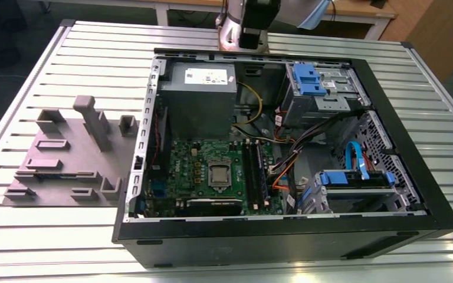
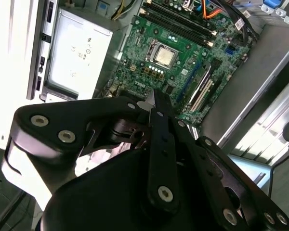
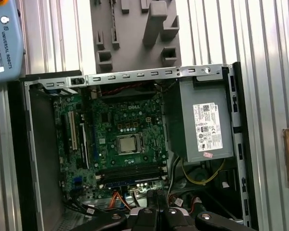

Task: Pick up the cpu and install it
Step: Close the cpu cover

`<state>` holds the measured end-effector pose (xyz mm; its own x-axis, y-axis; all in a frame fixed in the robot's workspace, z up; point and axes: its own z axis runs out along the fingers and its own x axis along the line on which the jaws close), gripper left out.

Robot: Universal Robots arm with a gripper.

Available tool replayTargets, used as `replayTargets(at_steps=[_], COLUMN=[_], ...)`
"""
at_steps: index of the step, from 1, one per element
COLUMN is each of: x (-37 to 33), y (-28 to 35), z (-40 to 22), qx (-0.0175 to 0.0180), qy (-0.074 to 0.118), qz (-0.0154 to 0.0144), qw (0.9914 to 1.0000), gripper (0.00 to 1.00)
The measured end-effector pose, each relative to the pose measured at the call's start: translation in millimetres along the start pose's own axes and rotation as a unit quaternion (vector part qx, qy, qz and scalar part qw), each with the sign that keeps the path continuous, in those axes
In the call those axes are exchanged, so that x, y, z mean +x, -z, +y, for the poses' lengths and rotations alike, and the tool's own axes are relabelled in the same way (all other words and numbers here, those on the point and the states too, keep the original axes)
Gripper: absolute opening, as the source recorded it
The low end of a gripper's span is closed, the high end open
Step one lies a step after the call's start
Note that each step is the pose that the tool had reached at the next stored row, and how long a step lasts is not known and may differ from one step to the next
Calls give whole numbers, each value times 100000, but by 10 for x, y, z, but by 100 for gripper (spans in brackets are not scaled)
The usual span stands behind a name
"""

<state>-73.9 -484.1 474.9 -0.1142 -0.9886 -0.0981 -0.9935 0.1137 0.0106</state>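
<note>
Item: cpu (image 3: 130, 143). It lies flat, metal top up, in the middle of the green board (image 3: 111, 115) inside the open case (image 3: 135, 76). Square, no long axis; edges parallel to the board's.
Your hand (image 3: 157, 195): closed, empty, over the case.
Handling: keep your hand level and square to the chip's edges.

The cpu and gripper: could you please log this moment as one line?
cpu: seated on green board | gripper: shut, apart from cpu | computer case: open
</note>
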Motion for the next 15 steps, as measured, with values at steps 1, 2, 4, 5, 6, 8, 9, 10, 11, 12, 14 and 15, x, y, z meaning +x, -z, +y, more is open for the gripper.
replayTargets(at_steps=[1, 2, 4, 5, 6, 8, 9, 10, 11, 12, 14, 15], x=[2, 4, 7, 9, 10, 14, 16, 18, 19, 21, 25, 27], y=[-18, -36, -72, -90, -108, -144, -162, -180, -198, -218, -254, -271], z=[0, 0, -1, -1, -1, -2, -2, -2, -2, -2, -3, -3], qx=[-7, -14, -30, -38, -44, -56, -62, -67, -72, -76, -90, -98], qy=[0, -3, 0, -2, -2, -1, -1, 0, -2, -2, -1, -1], qz=[-69, -127, -263, -328, -383, -491, -537, -580, -627, -678, -808, -866], qw=[100000, 100000, 100000, 99999, 99999, 99999, 99999, 99998, 99998, 99998, 99997, 99996], gripper=[10, 10, 10, 10, 10, 10, 10, 10, 10, 10, 10, 10])
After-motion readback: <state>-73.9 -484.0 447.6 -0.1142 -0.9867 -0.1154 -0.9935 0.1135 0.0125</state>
